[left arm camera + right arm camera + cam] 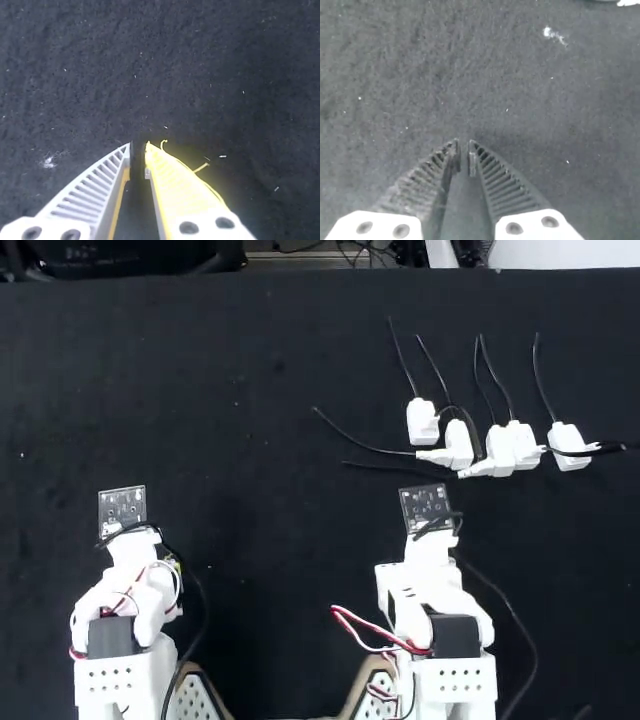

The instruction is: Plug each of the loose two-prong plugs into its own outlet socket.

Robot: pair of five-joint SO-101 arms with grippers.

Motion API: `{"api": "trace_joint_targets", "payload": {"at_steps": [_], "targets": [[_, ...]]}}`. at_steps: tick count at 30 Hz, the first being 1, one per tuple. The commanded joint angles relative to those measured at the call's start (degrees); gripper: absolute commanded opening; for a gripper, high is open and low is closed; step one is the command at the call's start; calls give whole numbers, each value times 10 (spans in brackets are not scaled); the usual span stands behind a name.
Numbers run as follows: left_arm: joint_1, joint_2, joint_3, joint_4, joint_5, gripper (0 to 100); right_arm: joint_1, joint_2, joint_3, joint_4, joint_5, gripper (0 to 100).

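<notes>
Several white outlet sockets (458, 438) with thin black cords lie in a row on the black mat at the far right. White two-prong plugs (435, 454) sit plugged into some of them, one (478, 470) at the row's near edge and another (598, 448) at its right end. Both arms sit folded at the near edge, well short of the row. My left gripper (138, 146) is shut over bare mat with nothing in it. My right gripper (462, 146) is also shut and empty above bare mat, on the arm (430, 580) nearest the sockets.
Black cords (360, 445) trail left from the plugs across the mat. The left arm (128, 585) stands at the near left with open mat around it. A white lint speck (553, 34) lies ahead of the right gripper. Cables hang at the arms' bases.
</notes>
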Motion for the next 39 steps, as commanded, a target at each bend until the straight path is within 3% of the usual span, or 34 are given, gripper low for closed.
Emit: {"api": "trace_joint_targets", "payload": {"at_steps": [1,39], "targets": [[14,-4,13,2,-1,63,12,-44,0,-2,-2,11],[10,1,13,2,-1,63,11,-54,0,-1,-1,11]]}}
